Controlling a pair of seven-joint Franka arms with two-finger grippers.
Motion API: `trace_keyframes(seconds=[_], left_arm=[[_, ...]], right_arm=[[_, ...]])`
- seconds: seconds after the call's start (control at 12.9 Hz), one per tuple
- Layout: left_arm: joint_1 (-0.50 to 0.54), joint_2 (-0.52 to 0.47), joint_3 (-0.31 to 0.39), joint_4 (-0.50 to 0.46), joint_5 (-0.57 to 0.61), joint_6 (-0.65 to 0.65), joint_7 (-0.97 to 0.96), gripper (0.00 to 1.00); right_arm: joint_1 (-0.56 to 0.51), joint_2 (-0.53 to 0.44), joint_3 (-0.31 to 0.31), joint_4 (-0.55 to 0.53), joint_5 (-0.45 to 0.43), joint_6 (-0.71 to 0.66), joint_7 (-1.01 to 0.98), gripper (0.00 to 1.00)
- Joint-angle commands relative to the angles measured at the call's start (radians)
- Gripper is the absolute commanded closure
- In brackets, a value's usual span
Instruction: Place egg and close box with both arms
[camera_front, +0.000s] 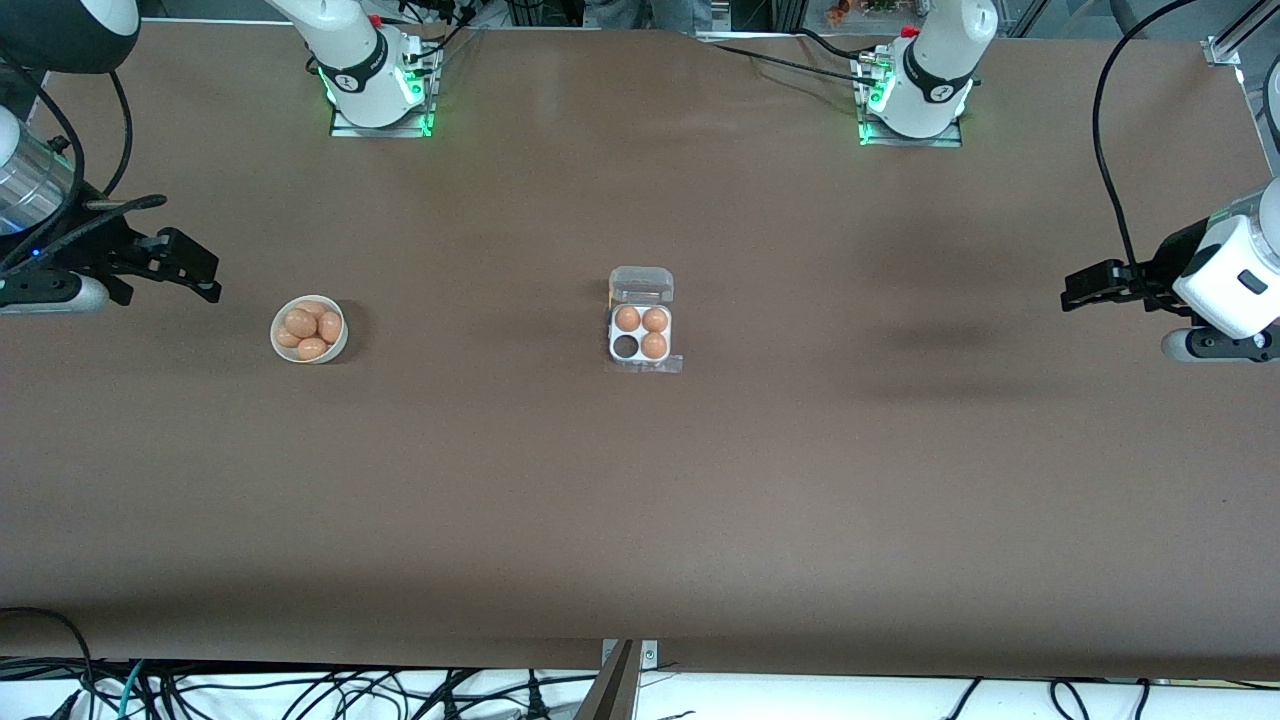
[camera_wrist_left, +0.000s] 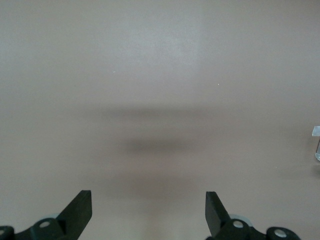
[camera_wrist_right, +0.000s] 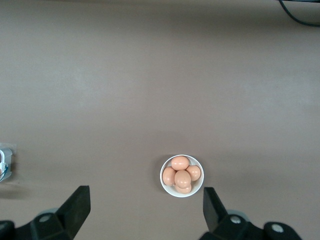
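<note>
The box (camera_front: 614, 333) sits at the table's middle with its clear lid (camera_front: 641, 284) open, lying flat on the side toward the arms' bases. It holds three brown eggs (camera_front: 655, 320), and one cell (camera_front: 626, 346) is empty. A white bowl (camera_front: 275, 331) with several brown eggs (camera_front: 300, 322) stands toward the right arm's end. My right gripper (camera_front: 205, 277) is open and empty, up in the air beside the bowl; the bowl (camera_wrist_right: 163, 178) shows in its wrist view between the fingers. My left gripper (camera_front: 1072, 291) is open and empty over bare table at the left arm's end.
The brown table (camera_front: 640, 520) spreads wide around the box. The arms' bases (camera_front: 380, 90) stand along the table's edge farthest from the front camera. Cables hang below the nearest edge. A sliver of the box (camera_wrist_right: 4, 162) shows in the right wrist view.
</note>
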Motion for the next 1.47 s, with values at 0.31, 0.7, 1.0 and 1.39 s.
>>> trace_keyframes(seconds=[0.31, 0.7, 1.0, 1.39], left_arm=[[0.0, 0.018, 0.004, 0.028, -0.015, -0.01, 0.02, 0.0], [0.0, 0.026, 0.004, 0.028, -0.011, -0.01, 0.02, 0.0], [0.003, 0.026, 0.007, 0.031, -0.007, -0.01, 0.019, 0.0], [0.004, 0.021, 0.001, 0.057, 0.035, -0.016, 0.015, 0.0]], right_arm=[[0.001, 0.0, 0.002, 0.015, -0.006, -0.013, -0.004, 0.0], [0.001, 0.006, 0.002, 0.015, 0.002, -0.011, 0.006, 0.0], [0.001, 0.024, 0.002, -0.002, 0.002, -0.008, -0.003, 0.0], [0.008, 0.193, -0.002, -0.048, -0.01, 0.004, -0.067, 0.0]])
